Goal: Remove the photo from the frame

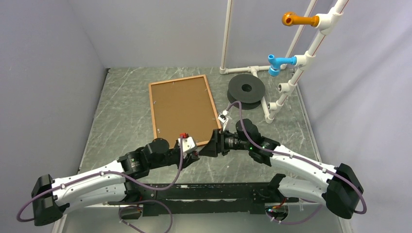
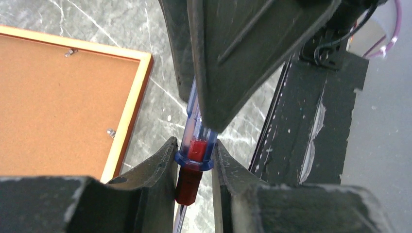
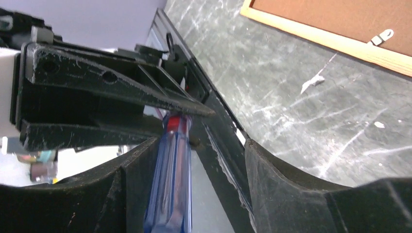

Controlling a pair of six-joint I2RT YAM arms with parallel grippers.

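Note:
The frame (image 1: pixel 177 79) lies face down in the middle of the table, its brown backing panel (image 1: pixel 183 108) up and held by small metal tabs. The photo is hidden under the panel. My left gripper (image 1: pixel 203 151) is near the frame's near right corner, shut on a screwdriver (image 2: pixel 194 121) with a clear blue handle and red collar. My right gripper (image 3: pixel 201 141) is open around that handle (image 3: pixel 170 184), which lies against one finger with a wide gap to the other. The frame's rail (image 2: pixel 127 116) shows in the left wrist view and the rail (image 3: pixel 320 36) in the right wrist view.
A black spool (image 1: pixel 246 88) lies right of the frame. A white pipe stand (image 1: pixel 296 68) with an orange peg (image 1: pixel 299 19) and a blue peg (image 1: pixel 279 63) stands at the back right. Grey walls close in three sides. A black rail (image 2: pixel 311 121) runs along the near edge.

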